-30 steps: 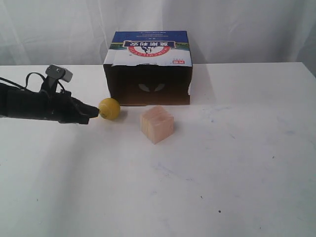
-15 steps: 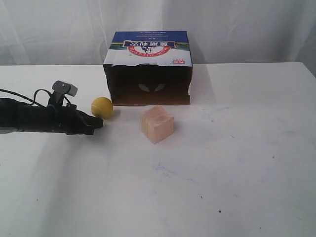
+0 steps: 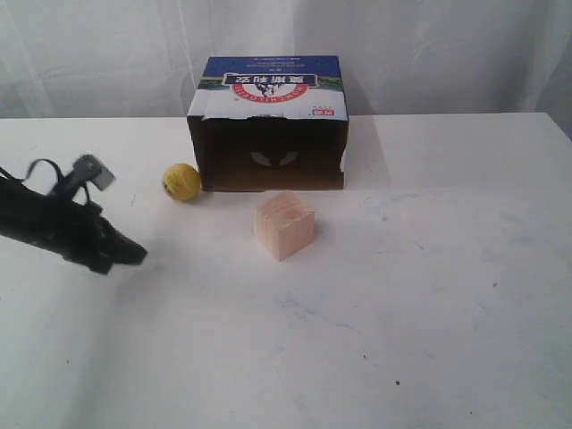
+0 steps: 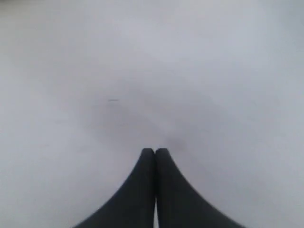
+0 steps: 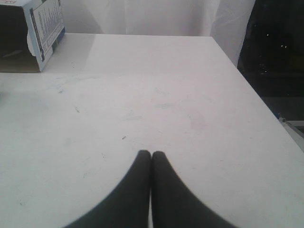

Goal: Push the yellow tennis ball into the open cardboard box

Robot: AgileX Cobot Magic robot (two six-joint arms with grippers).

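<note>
The left gripper (image 3: 134, 254) has its two black fingers pressed tight together with nothing between them. The left wrist view shows the same closed tips (image 4: 155, 151) over bare white table (image 4: 95, 71). The gripper hangs low over the table (image 3: 402, 313), tip angled downward.

The yellow ball (image 3: 181, 181) lies past that tip, well apart from it and farther back on the table. It sits outside the box (image 3: 268, 143), just beside the front corner nearest this gripper. I cannot tell whether ball and box touch.

The box lies with its dark opening facing forward. Its top face is printed blue and white, with a red banner of upside-down lettering that looks like Chinese characters, which I cannot read. A small red mark sits at the far front corner.

A pale wooden block (image 3: 283, 224) stands in front of the opening, apart from both ball and box.

The right gripper (image 5: 151, 153) is likewise closed and empty, over bare table. A corner of the box (image 5: 45, 21) shows far ahead of it, its side print too small to read.
</note>
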